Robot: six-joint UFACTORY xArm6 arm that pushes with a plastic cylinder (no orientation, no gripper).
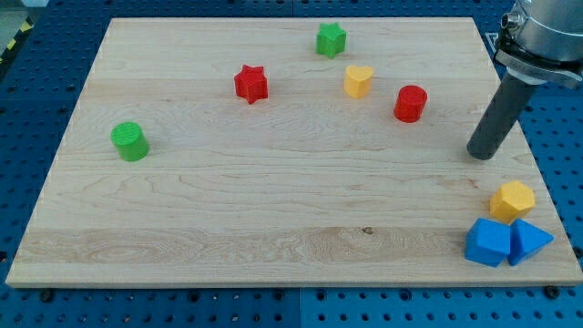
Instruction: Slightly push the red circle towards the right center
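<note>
You have the red circle [411, 103] sitting in the upper right part of the wooden board [273, 219], just right of the yellow heart [358, 81] and clear of it. My tip [481, 155] rests on the board well to the right of the circle and a little lower, touching no block (it is a bare rod, so there is nothing on it to open, close or clamp).

The trouble is that the tip stands on the wrong side: any push from here drives the circle toward the view's left, away from the right centre. You need to bring the tip round to the circle's upper left first, and that route runs close to the yellow heart and the green star [332, 39], which a careless sweep could knock. The word "slightly" matters too; a long stroke could carry the circle on toward the yellow hexagon [513, 199] and the two blue blocks [504, 242] at the lower right.
</note>
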